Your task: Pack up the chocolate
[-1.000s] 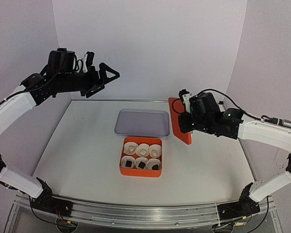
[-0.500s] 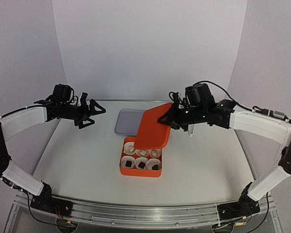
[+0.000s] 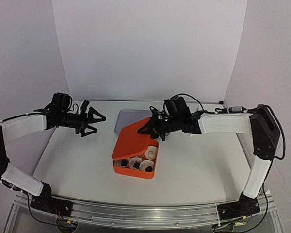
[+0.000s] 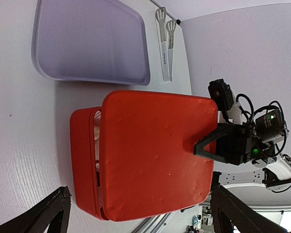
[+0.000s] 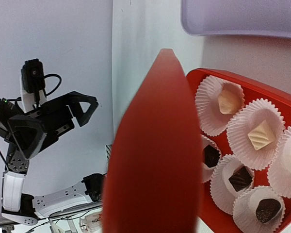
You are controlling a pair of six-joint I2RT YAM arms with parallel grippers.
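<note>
Chocolate pieces sit in white paper cups inside the orange box (image 3: 144, 173): cream chocolate (image 5: 261, 134) farther off and dark chocolate (image 5: 241, 178) closer in the right wrist view. My right gripper (image 3: 150, 129) is shut on the right edge of the orange lid (image 3: 131, 141). The lid hangs tilted over the box's left and back, with the front-right cups (image 3: 146, 167) still showing. In the right wrist view the lid (image 5: 155, 160) is edge-on and hides my fingers. My left gripper (image 3: 89, 123) is open and empty, left of the box, facing the lid (image 4: 155, 155).
A grey tray (image 3: 128, 118) lies just behind the box; in the left wrist view it is tray (image 4: 87, 41) with clear tongs (image 4: 165, 43) beside it. White walls close in the table at the back and both sides.
The right arm swung the lid from upright at the right down and left over the box. The left arm dropped from high at the wall and moved slightly left.
</note>
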